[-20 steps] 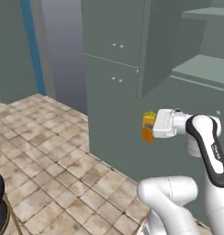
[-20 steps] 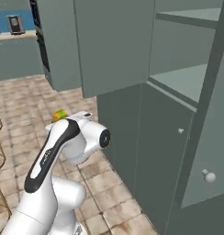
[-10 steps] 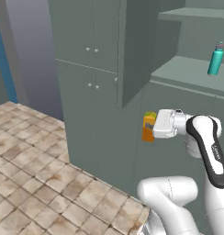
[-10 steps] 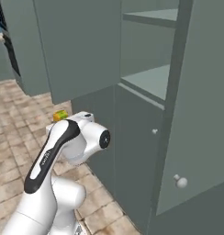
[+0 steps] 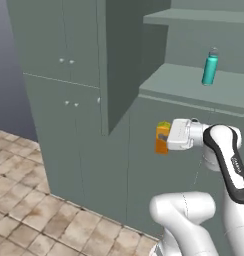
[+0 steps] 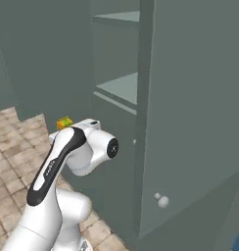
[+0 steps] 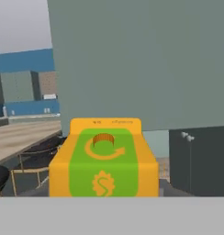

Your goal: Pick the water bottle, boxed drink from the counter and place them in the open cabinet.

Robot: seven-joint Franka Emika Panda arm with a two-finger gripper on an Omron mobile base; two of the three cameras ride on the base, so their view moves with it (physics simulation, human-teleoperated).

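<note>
Water bottle (image 5: 210, 67) upright on open cabinet (image 5: 194, 85) shelf; gripper (image 5: 166, 138) clamps boxed drink (image 5: 162, 137).

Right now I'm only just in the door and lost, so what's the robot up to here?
The robot's claw is shut on a small orange juice box, holding it out in front of the open cupboard, below the level of the lower shelf. A teal bottle already stands upright on that shelf. The juice box is not yet inside the cupboard, so that part of the job is not done.
</note>
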